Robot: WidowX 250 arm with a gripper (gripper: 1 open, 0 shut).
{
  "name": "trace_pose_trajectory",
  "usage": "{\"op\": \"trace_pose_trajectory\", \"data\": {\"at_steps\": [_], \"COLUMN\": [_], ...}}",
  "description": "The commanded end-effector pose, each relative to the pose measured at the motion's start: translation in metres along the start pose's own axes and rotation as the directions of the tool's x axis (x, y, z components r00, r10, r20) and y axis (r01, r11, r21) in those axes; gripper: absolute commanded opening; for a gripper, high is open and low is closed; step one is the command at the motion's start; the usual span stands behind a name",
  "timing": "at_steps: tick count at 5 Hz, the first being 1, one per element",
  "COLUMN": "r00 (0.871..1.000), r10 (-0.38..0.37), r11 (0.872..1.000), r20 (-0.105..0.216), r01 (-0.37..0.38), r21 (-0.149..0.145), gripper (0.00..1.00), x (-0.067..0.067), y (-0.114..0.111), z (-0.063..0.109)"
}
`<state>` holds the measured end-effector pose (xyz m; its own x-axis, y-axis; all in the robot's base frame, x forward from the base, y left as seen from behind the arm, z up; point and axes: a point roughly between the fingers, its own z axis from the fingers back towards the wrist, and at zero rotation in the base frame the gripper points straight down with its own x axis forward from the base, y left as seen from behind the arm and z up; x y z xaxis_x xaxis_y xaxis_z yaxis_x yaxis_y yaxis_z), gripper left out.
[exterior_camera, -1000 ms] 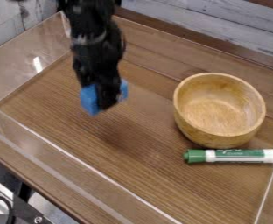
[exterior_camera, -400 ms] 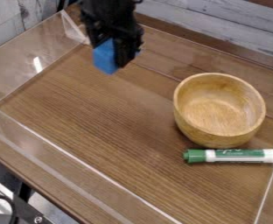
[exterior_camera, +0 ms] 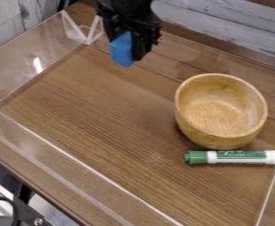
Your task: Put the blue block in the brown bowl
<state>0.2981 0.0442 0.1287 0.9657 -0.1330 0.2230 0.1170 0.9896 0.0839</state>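
Note:
My black gripper hangs high over the back of the table, shut on the blue block, which sticks out below the fingers. The block is lifted well off the wood. The brown bowl sits empty on the right side of the table, to the right of and nearer than the gripper.
A green-and-white marker lies in front of the bowl near the right edge. Clear plastic walls ring the wooden tabletop. A grey plank wall stands behind.
The gripper has risen with the blue block and moved back and to the right, from the left-middle of the table toward the bowl's side. Bowl and marker stayed put.

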Motion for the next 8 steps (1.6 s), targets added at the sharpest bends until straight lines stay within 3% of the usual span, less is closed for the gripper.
{"op": "trace_pose_trajectory", "data": {"at_steps": [1, 4, 8], "r00": [0.997, 0.990, 0.983], "r10": [0.029, 0.070, 0.081], "r11": [0.999, 0.997, 0.996], "r20": [0.071, 0.118, 0.165], "r01": [-0.031, -0.075, -0.088], "r21": [0.030, 0.036, 0.034], "gripper": [0.00, 0.00, 0.00], "x": [0.019, 0.032, 0.043], "y": [0.003, 0.002, -0.004], "z": [0.014, 0.015, 0.005]}}
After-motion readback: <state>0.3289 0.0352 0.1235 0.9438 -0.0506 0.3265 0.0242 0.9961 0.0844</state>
